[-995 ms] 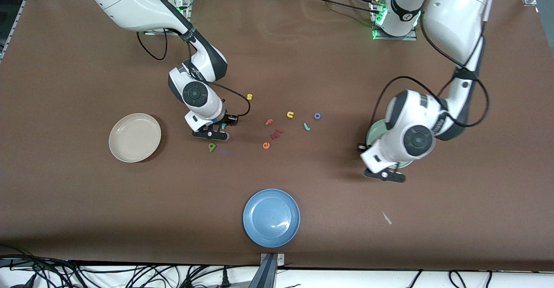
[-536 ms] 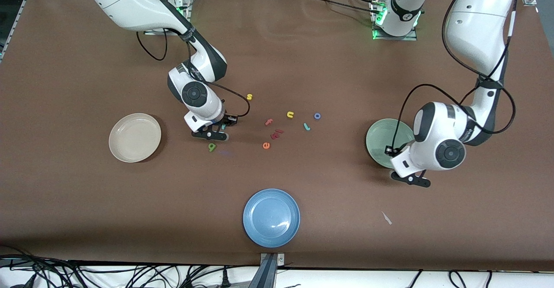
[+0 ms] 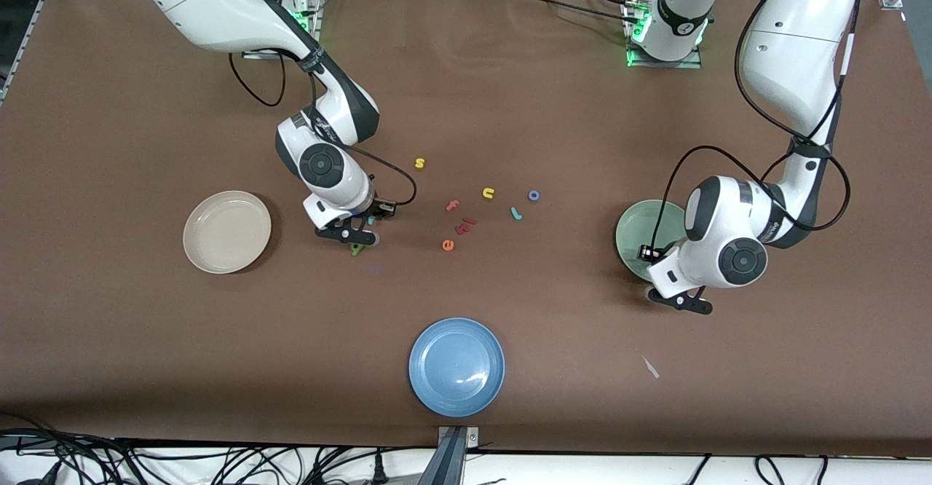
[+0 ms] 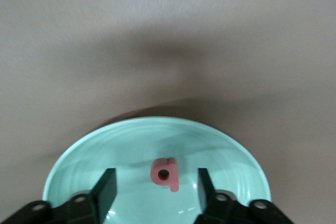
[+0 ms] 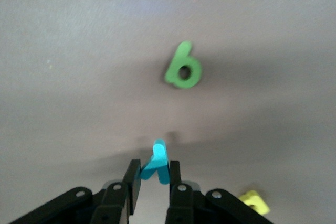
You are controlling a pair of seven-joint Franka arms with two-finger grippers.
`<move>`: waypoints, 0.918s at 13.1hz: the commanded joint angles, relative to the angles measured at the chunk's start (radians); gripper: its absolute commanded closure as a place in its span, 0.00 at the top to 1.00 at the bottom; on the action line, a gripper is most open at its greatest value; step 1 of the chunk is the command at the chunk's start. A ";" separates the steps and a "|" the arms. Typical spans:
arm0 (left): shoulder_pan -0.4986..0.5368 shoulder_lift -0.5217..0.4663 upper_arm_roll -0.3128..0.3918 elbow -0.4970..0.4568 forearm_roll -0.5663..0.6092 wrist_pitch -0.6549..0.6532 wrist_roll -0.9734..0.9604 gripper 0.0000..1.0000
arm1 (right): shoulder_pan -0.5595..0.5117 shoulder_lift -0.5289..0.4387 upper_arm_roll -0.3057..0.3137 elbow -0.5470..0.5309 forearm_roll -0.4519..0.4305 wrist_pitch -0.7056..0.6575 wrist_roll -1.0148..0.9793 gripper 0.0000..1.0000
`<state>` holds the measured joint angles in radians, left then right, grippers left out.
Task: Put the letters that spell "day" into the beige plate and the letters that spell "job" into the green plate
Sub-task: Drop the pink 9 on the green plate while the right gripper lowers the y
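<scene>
My right gripper (image 3: pixel 349 234) (image 5: pixel 155 167) is shut on the teal "y" (image 3: pixel 372 220) (image 5: pixel 157 155), held a little above the table. The dark green looped letter (image 3: pixel 357 250) (image 5: pixel 182 71) lies just under it. The beige plate (image 3: pixel 226 231) sits toward the right arm's end. My left gripper (image 3: pixel 678 301) (image 4: pixel 155 178) hangs open over the green plate (image 3: pixel 632 234) (image 4: pixel 100 148). The red-pink "b" (image 4: pixel 165 173) lies in that plate between the fingers, touching neither. The blue "o" (image 3: pixel 534 195) and teal "j" (image 3: pixel 515 213) lie mid-table.
Loose letters lie mid-table: a yellow "s" (image 3: pixel 419 163), a yellow "u" (image 3: pixel 488 194), a pink "f" (image 3: pixel 453 205), a dark red one (image 3: pixel 466 224) and an orange "e" (image 3: pixel 448 245). A blue plate (image 3: pixel 456 366) sits near the front edge.
The left arm swung toward its own end of the table over the green plate, and its gripper opened, leaving the "b" there. The right gripper shut on the teal "y" and shifted slightly.
</scene>
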<state>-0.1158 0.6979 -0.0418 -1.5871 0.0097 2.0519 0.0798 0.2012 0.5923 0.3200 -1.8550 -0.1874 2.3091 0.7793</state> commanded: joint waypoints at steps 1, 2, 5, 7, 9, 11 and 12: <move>-0.030 -0.069 -0.009 -0.002 0.016 -0.041 -0.020 1.00 | -0.005 -0.067 -0.048 -0.004 -0.018 -0.072 -0.108 0.13; -0.047 -0.081 -0.030 -0.002 0.001 -0.044 -0.070 1.00 | -0.005 -0.089 -0.088 -0.007 -0.014 -0.089 -0.182 0.13; -0.051 -0.086 -0.148 -0.001 -0.004 -0.044 -0.343 1.00 | -0.005 -0.144 -0.172 -0.059 -0.014 -0.111 -0.372 0.13; -0.091 -0.081 -0.181 -0.001 0.006 -0.035 -0.579 1.00 | -0.006 -0.173 -0.243 -0.114 -0.003 -0.058 -0.489 0.13; -0.155 -0.061 -0.179 -0.005 0.007 0.009 -0.725 1.00 | -0.006 -0.199 -0.304 -0.189 0.011 0.034 -0.613 0.13; -0.188 -0.028 -0.181 -0.005 0.007 0.054 -0.884 1.00 | -0.011 -0.204 -0.349 -0.210 0.014 0.081 -0.743 0.14; -0.206 -0.015 -0.179 -0.011 0.006 0.089 -0.960 1.00 | -0.019 -0.201 -0.366 -0.210 0.037 0.084 -0.818 0.14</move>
<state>-0.3017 0.6513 -0.2253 -1.5976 0.0081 2.0877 -0.7561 0.1901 0.4298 -0.0219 -2.0173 -0.1852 2.3627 0.0853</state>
